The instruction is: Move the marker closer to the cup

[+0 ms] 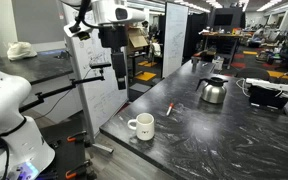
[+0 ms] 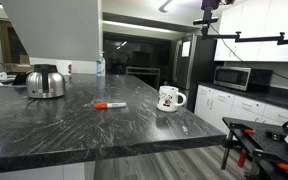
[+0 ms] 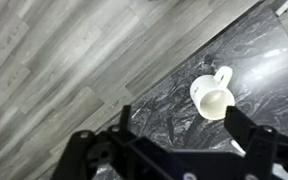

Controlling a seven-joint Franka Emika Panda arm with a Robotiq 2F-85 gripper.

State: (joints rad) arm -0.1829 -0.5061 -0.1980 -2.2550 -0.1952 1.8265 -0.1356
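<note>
Gripper (image 3: 177, 115) hangs in the air well above the counter (image 3: 269, 60), close to its edge. In the wrist view its two fingers (image 3: 125, 118) are spread wide, with nothing between them. From there the cup (image 3: 212, 93) sits at about 1 o'clock, upright on the dark marbled top near the edge. Its handle points to about 1 o'clock, and grey plank flooring (image 3: 54, 70) fills the side from 9 to 11 o'clock.

In an exterior view the marker (image 1: 169, 108) lies flat on the counter at about 2 o'clock from the cup (image 1: 141, 126), apart from it and not touching. A shiny kettle (image 1: 213, 90) with a black handle stands further on, at about 2 o'clock from the marker. In an exterior view from the opposite side, the marker (image 2: 109, 105) lies at 9 o'clock from the cup (image 2: 168, 98), between the cup and the kettle (image 2: 45, 82). A microwave (image 2: 231, 77) stands beyond the cup at about 2 o'clock.
</note>
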